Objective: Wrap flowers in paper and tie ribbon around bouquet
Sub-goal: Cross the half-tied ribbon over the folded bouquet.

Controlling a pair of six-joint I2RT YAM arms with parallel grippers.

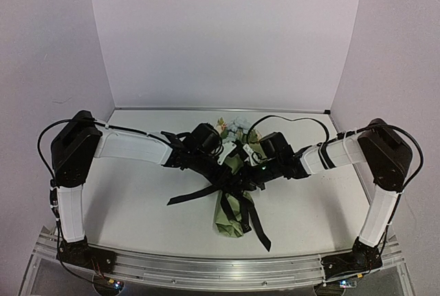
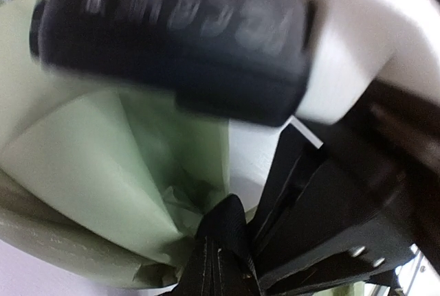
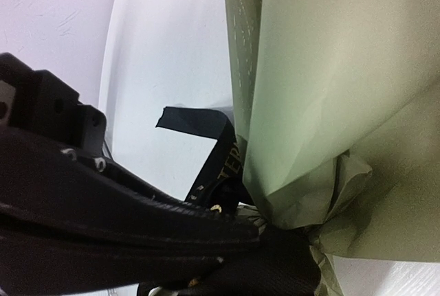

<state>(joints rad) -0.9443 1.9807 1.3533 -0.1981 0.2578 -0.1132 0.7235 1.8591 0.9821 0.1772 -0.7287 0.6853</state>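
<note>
Sage-green paper-cone bouquet (image 1: 230, 217) is lying on white desk (image 1: 137, 200); left jaws and right jaws are both pinching black lettered ribbon (image 1: 192, 194) at its waist.

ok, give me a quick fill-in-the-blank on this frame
1. The paper wrapping the flowers is ___.
2. The ribbon is ___ with pale lettering.
3. The bouquet lies on a ___ table.
4. The left claw and right claw are both ___.
Missing: green; black; white; shut.
</note>
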